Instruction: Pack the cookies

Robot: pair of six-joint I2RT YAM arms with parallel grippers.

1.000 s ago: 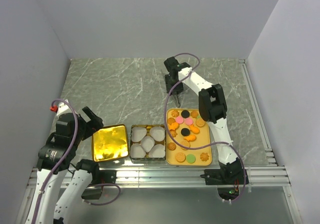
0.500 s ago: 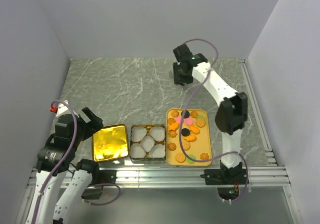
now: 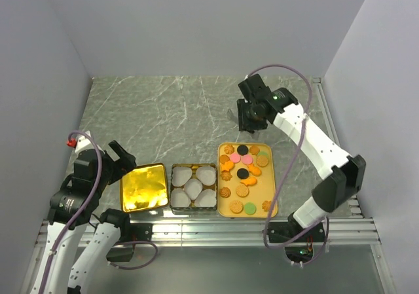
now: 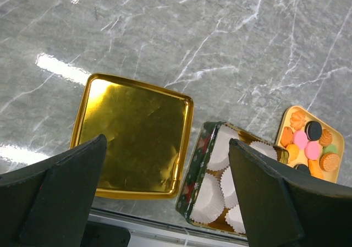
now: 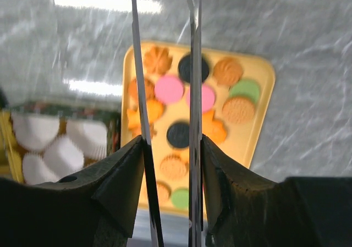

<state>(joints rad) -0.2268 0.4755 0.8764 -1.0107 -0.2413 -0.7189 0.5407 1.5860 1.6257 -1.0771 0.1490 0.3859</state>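
Note:
Several cookies [image 3: 243,173] in orange, pink, green, black and brown lie on a yellow tray [image 3: 272,176]. They also show in the right wrist view [image 5: 168,89] and the left wrist view [image 4: 308,142]. My right gripper [image 3: 249,118] hovers above the table just beyond the tray's far edge. In its wrist view, the right gripper [image 5: 171,148] is shut on thin metal tongs [image 5: 193,65], whose two blades stand apart over the cookies. My left gripper [image 3: 121,156] is open and empty above the gold lid [image 3: 144,187].
An open green tin [image 3: 194,186] lined with white paper cups stands between the lid and the tray, near the front edge. It shows in the left wrist view [image 4: 231,170] next to the lid [image 4: 135,134]. Walls enclose the table on three sides.
My right arm has swung its gripper and tongs to the right along the far side of the tray, its elbow moving out to the right. The left arm has not moved.

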